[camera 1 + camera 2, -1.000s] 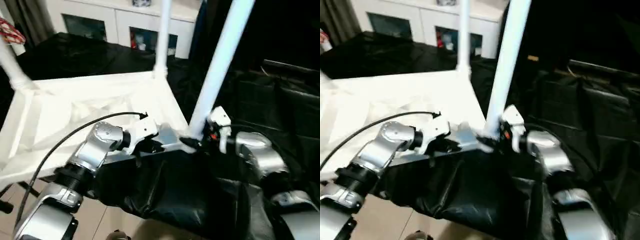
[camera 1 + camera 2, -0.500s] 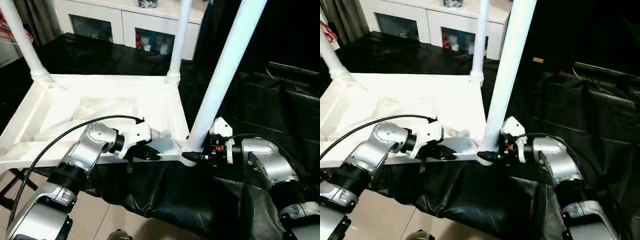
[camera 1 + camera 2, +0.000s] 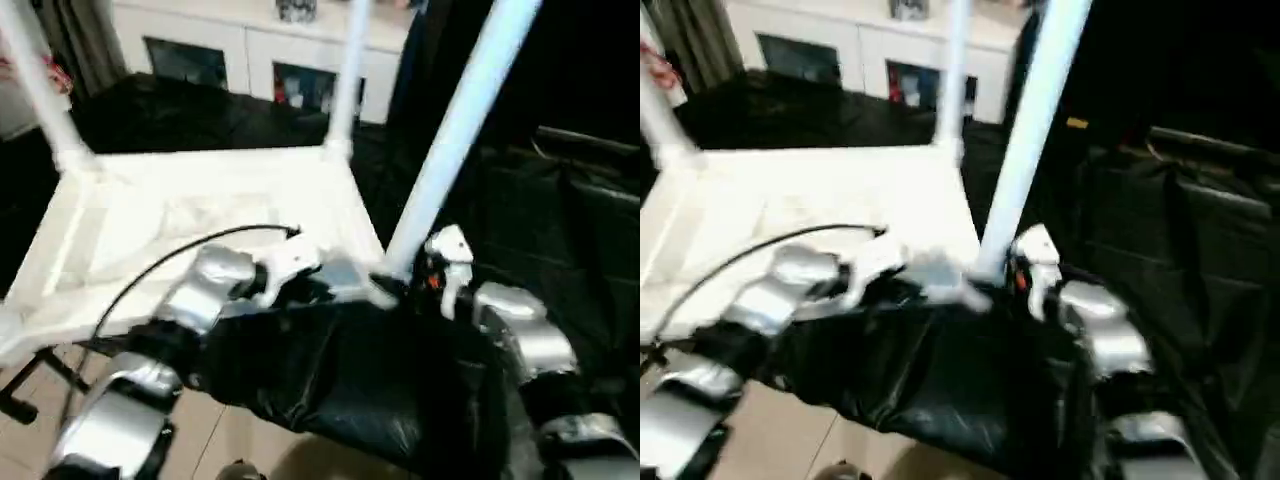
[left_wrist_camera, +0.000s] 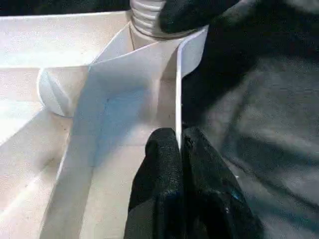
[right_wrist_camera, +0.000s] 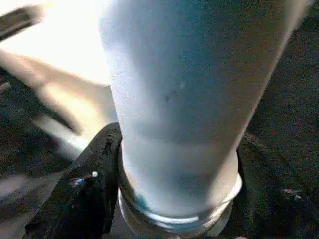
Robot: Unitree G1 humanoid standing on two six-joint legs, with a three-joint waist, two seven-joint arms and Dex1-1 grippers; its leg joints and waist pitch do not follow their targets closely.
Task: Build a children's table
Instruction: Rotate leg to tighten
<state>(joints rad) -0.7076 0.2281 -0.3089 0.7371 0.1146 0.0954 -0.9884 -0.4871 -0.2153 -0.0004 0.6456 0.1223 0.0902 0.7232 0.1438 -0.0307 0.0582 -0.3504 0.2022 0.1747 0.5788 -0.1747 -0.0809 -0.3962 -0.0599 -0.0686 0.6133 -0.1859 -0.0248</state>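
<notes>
Right gripper (image 3: 408,290) stays clamped on the near leg (image 3: 455,140) at its corner socket while our left gripper (image 4: 180,144) pinches the upturned tabletop's rim (image 4: 178,89); unchanged grips suggest seating continues.

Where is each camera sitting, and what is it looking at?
Head cameras: up high, looking down over both silver arms at the upside-down table with its legs up.
Left wrist camera: on the left arm, looking along the left claw, pinched on the table's side wall.
Right wrist camera: on the right arm, looking at the near leg; one finger of the right claw touches its base.
Both wrist cameras see that leg's corner.
</notes>
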